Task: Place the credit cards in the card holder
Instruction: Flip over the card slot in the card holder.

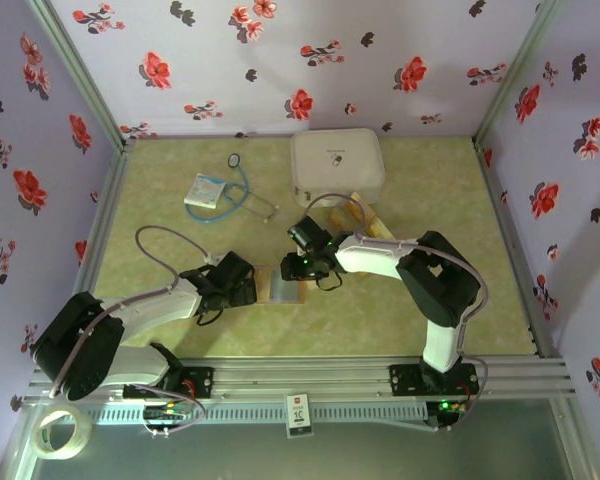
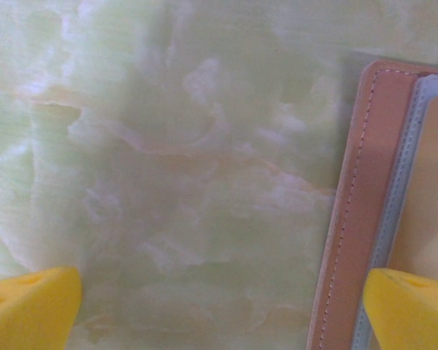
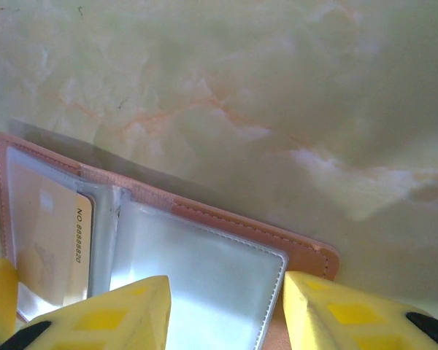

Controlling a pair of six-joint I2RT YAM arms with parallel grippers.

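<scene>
I had the card holder lying open on the table, in the middle, between the two arms. The left gripper stood spread to its widest with nothing in it, low over bare table, the holder's stitched brown edge reaching under one yellow finger. The right gripper hung part open just above the holder's clear sleeves, clamping nothing I could see. One card sat in a sleeve. The loose credit cards lay farther back, just near of the white case
</scene>
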